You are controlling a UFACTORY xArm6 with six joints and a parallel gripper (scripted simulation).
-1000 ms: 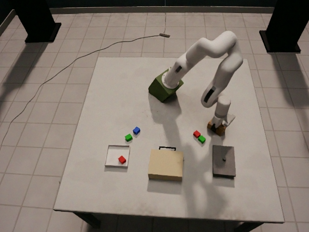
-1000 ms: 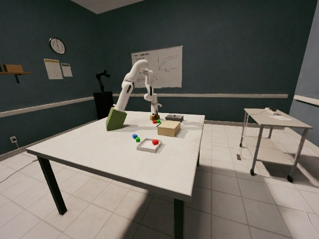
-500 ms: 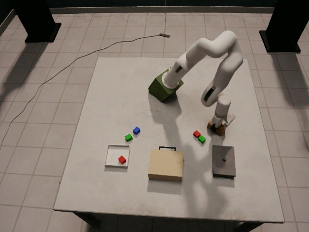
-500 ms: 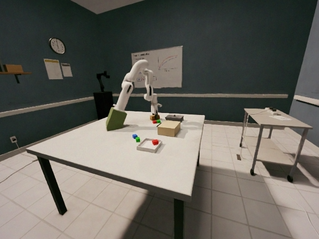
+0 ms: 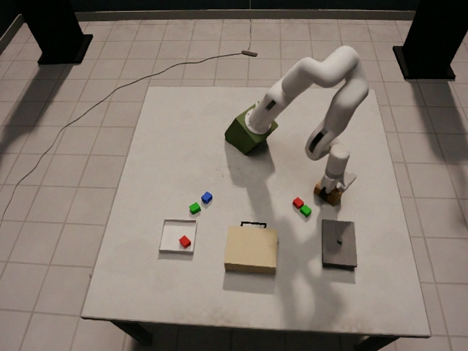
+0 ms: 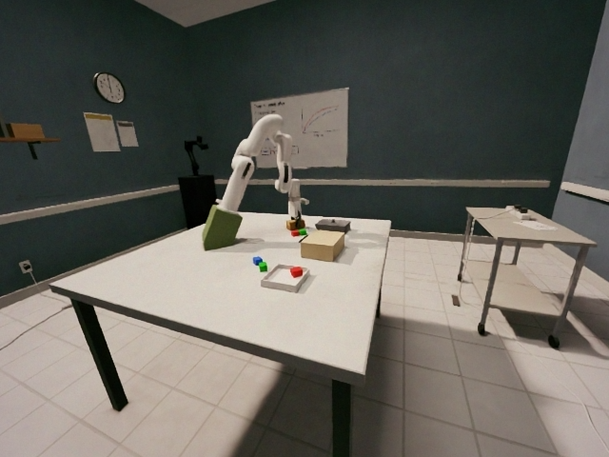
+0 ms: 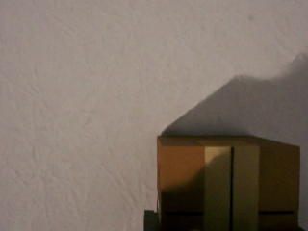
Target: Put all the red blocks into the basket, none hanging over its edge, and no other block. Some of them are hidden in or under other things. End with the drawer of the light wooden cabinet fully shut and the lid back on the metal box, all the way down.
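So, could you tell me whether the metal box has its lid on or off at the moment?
On: the dark lid, knob upward, covers the box's top.

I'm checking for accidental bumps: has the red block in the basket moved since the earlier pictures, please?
No; the red block sits in the same corner of the basket.
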